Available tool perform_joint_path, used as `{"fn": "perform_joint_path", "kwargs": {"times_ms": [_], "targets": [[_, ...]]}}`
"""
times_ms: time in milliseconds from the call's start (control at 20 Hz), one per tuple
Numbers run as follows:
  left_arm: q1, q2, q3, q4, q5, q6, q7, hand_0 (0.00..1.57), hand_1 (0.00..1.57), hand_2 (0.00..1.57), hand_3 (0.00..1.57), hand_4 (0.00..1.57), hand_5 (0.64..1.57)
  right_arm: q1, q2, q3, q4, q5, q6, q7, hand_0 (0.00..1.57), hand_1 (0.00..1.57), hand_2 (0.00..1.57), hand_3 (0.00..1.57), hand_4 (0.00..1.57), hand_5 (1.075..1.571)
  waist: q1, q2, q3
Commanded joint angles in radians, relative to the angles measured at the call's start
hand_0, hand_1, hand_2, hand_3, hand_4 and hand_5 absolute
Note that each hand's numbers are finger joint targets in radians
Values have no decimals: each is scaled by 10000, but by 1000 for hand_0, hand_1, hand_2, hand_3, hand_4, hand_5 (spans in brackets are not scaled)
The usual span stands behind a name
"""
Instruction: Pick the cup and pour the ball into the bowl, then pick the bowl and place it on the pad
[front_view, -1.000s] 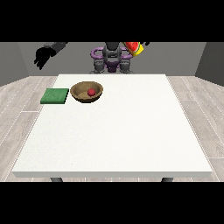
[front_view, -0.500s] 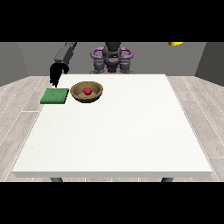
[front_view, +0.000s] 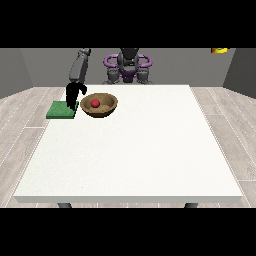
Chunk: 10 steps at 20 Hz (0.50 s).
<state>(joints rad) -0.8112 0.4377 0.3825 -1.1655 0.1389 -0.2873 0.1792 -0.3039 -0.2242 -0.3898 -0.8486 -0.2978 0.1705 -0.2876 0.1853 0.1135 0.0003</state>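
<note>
A brown wooden bowl (front_view: 107, 109) sits at the table's far left with a red ball (front_view: 95, 103) inside it. A green pad (front_view: 60, 110) lies flat just left of the bowl. The hand at the view's left (front_view: 73, 94) hangs over the gap between pad and bowl, close to the bowl's left rim; its fingers point down and hold nothing. A bit of the yellow cup (front_view: 218, 50) shows at the view's top right edge, in the air well beyond the table. No hand is seen with it, and the hand at the view's right is out of view.
The white table (front_view: 130, 150) spreads wide towards the camera and to the right. The robot's torso (front_view: 128, 67) stands behind the table's far edge.
The hand at the view's left came down and rightward from high up to beside the bowl. The yellow cup travelled from near the robot's torso to the top right edge.
</note>
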Motion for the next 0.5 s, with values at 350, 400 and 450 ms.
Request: {"fn": "perform_joint_path", "kwargs": {"times_ms": [350,400,450], "targets": [[241,1076,575,-994,1177,-588,360,0,0,0,0,1019,1533,-1288,-341,-251,2540,172,14,-1842,0,0,0,0,509,1552,144,1112,12],[60,1047,468,-1216,1200,-540,453,0,0,0,0,1016,1536,-1483,-498,-337,2727,119,183,-1996,0,0,0,0,498,1551,257,1411,15],[362,1046,531,-1333,1387,-673,549,0,0,0,0,1017,1536,-1217,-659,-305,2853,145,399,-1911,0,0,0,0,476,1548,262,1103,12]]}}
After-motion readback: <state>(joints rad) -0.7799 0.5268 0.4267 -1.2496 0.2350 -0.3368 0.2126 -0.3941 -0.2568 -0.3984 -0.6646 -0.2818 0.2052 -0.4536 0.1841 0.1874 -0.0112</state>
